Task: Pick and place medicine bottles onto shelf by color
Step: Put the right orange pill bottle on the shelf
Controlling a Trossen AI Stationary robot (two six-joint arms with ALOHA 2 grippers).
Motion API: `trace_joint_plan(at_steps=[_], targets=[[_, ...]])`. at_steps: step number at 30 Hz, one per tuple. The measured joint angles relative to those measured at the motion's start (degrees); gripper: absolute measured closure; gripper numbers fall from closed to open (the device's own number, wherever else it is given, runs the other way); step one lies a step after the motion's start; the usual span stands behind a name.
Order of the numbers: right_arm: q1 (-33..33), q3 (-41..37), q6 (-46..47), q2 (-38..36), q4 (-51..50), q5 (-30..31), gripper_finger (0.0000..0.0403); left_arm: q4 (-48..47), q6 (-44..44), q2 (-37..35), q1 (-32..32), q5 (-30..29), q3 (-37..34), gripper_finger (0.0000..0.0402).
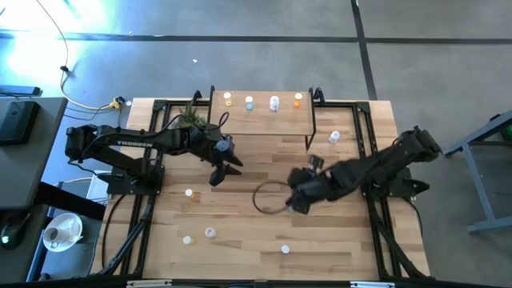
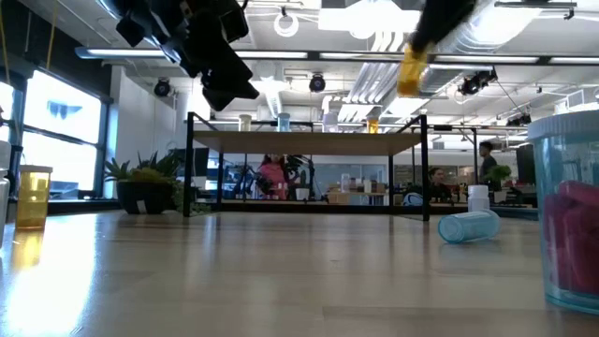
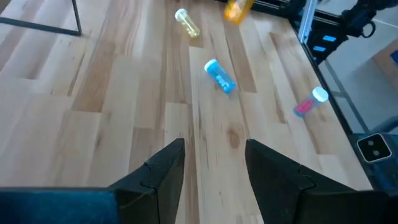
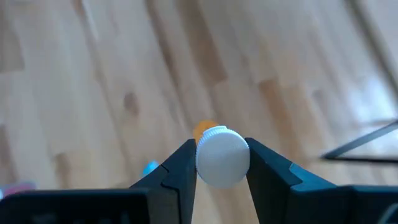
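Orange bottle [image 4: 221,155] — clamped between right claw [image 4: 222,163] fingers.

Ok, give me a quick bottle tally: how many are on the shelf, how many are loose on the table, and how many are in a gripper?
On the shelf: 4 bottles
Loose on the table: 7
In the right gripper: 1, an orange bottle
Total: 12
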Motion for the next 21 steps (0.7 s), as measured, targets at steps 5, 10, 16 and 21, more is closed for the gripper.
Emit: trace_joint_plan(at_steps=[5,10,16,21], targets=[[-6.15,5.35,-8.78,0.0,-1.6,0.73,0.0295,-3.89,-0.01,-0.02,0.46,0.6,0.0,0.0243],[-11.34,10.82,-15.0,0.0,-4.74,0.64,0.0295,-4.77,1.25,-0.02,0.43,0.63,0.0,0.0243],[-17.01,17.24,-19.88,0.0,-9.07,0.61,0.0295,-2.24,2.48,-0.02,0.43,0.61,0.0,0.0243],[-22.19,21.54,-24.14,0.0,-11.82,0.55,0.0295,-0.69,2.56,-0.02,0.43,0.61,0.0,0.0243]])
